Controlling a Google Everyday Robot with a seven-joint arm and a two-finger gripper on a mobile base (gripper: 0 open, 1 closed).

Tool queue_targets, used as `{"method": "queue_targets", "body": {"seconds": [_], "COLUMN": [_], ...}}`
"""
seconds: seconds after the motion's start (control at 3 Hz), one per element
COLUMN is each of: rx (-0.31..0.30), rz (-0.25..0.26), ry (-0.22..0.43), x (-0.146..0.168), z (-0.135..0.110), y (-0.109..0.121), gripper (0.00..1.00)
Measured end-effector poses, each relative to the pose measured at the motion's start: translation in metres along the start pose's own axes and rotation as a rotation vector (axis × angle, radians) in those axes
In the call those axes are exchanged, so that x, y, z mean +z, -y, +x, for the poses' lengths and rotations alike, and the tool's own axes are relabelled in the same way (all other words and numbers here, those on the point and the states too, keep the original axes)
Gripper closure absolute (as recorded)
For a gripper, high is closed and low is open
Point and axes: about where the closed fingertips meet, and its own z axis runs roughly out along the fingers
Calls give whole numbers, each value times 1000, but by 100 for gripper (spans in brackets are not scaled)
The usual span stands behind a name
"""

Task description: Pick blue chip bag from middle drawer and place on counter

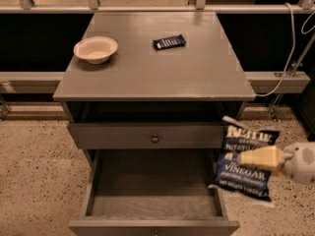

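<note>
Nearest: wide grey wooden middle drawer [147, 186], open, floor bare. Just right of its side wall, outside the box and above the speckled floor [34, 171]: crinkly navy-blue chip bag with white lettering [243, 183], airborne, tilted, lower end drooping.

Pinched around mid-height by the pale yellow fingers [261, 157] of the gripper [242, 158], closed on the bag from the right. Looks like a thin hold on loose, slippery film, so could slide out under a quick lift or a swing. Would then land on the floor, not back in the drawer.

Further back, risk of a snag. Sits lower than the broad flat grey painted bench [206, 73] and close beside its front right corner. If raised straight up, could catch the bag's top seal under that overhang or against the closed grey drawer with the small round knob [155, 138]. Probably needs height first, then travel inward.

On the bench, a landing too far back or left could nudge the small flat dark bar wrapper [169, 42]. Less likely to reach the shallow cream bowl [95, 48], well apart at the left.

Pose: enters from the right edge, white rounded wrist [301, 162] roughly level, fingers pointing left, below bench height.
</note>
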Motion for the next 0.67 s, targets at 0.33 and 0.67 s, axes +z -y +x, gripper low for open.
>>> {"method": "queue_targets", "body": {"seconds": [0.33, 0.67], "rx": [-42, -73], "rz": [-55, -79], "ry": [51, 102], "x": [-7, -1], "z": [38, 73], "y": [36, 72], "gripper": [82, 82]}}
